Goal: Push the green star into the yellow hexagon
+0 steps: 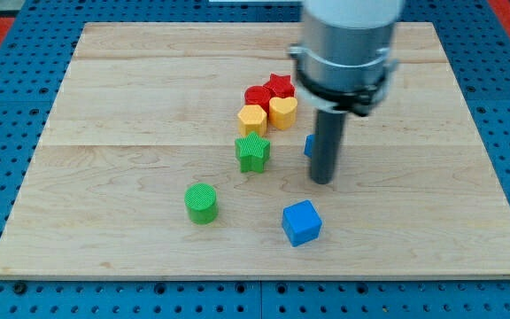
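The green star (253, 152) lies near the middle of the wooden board. The yellow hexagon (251, 118) sits just above it toward the view's top, with a small gap between them. My tip (323, 180) rests on the board to the right of the green star and slightly lower in the view, apart from it. The rod and the arm body above it hide part of the board behind them.
A yellow heart (282, 111), a red cylinder (258, 95) and a red star (279, 85) cluster around the yellow hexagon. A blue block (309, 145) peeks out left of the rod. A green cylinder (202, 203) and a blue cube (302, 222) lie lower down.
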You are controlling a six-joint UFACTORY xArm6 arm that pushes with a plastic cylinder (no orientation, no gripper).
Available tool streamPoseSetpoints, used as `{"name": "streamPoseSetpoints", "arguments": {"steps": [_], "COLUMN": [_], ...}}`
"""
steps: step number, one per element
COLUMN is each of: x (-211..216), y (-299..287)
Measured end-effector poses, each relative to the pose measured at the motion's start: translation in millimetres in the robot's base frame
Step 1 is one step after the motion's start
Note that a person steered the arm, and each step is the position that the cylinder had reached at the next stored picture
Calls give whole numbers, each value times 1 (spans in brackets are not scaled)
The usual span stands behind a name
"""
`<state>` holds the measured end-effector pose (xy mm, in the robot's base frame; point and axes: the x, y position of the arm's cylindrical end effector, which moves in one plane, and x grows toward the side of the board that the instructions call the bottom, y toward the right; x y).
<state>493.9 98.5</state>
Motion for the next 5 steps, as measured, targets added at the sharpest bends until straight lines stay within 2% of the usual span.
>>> {"name": "streamPoseSetpoints", "arguments": {"steps": [1, 2, 3, 4, 5], "x": [-5, -29, -26, 10, 8], "y": [-1, -44, -42, -29, -81]}}
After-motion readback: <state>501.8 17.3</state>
